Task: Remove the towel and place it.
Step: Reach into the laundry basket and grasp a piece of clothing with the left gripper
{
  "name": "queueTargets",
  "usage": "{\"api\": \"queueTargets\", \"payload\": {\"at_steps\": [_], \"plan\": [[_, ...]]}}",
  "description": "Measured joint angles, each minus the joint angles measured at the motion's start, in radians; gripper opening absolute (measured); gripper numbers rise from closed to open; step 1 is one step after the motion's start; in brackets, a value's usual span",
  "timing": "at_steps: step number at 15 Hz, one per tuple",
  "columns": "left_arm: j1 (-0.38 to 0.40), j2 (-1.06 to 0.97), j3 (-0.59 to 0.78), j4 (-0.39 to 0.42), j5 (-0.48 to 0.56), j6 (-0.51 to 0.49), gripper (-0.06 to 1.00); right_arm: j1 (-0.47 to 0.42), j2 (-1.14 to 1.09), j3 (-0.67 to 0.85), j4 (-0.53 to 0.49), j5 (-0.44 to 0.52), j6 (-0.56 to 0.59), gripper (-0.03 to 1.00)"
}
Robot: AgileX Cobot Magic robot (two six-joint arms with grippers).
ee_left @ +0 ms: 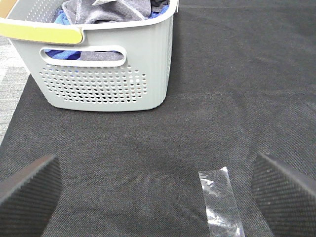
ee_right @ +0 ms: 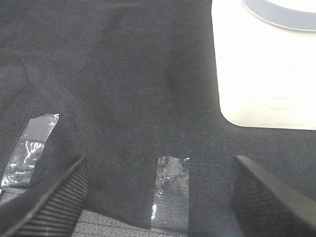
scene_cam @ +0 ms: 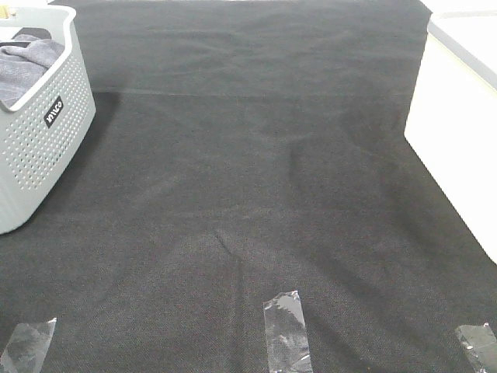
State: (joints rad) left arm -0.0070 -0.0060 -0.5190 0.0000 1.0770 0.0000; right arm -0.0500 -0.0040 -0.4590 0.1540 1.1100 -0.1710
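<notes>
The slate-grey towel (scene_cam: pixel 23 66) lies crumpled inside the pale grey perforated basket (scene_cam: pixel 43 148) at the far left of the exterior view. The left wrist view shows the same towel (ee_left: pixel 106 10) bunched over a blue item, within the basket (ee_left: pixel 103 74). My left gripper (ee_left: pixel 158 192) is open, its fingers spread wide above the black mat, well short of the basket. My right gripper (ee_right: pixel 158 197) is also open and holds nothing, hovering over the mat near the front edge. Neither arm appears in the exterior view.
A white bin (scene_cam: pixel 458 124) stands at the right; the right wrist view shows its (ee_right: pixel 266 69) lower corner. Strips of clear tape (scene_cam: pixel 286 330) mark the black mat (scene_cam: pixel 256 179) along its front edge. A yellow handle (ee_left: pixel 42 32) tops the basket.
</notes>
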Motion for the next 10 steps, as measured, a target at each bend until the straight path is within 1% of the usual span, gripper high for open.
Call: {"api": "queueTargets", "payload": {"at_steps": [10], "plan": [[0.000, 0.000, 0.000, 0.000, 0.000, 0.000, 0.98, 0.000, 0.000, 0.000, 0.001, 0.000, 0.000, 0.77]]}}
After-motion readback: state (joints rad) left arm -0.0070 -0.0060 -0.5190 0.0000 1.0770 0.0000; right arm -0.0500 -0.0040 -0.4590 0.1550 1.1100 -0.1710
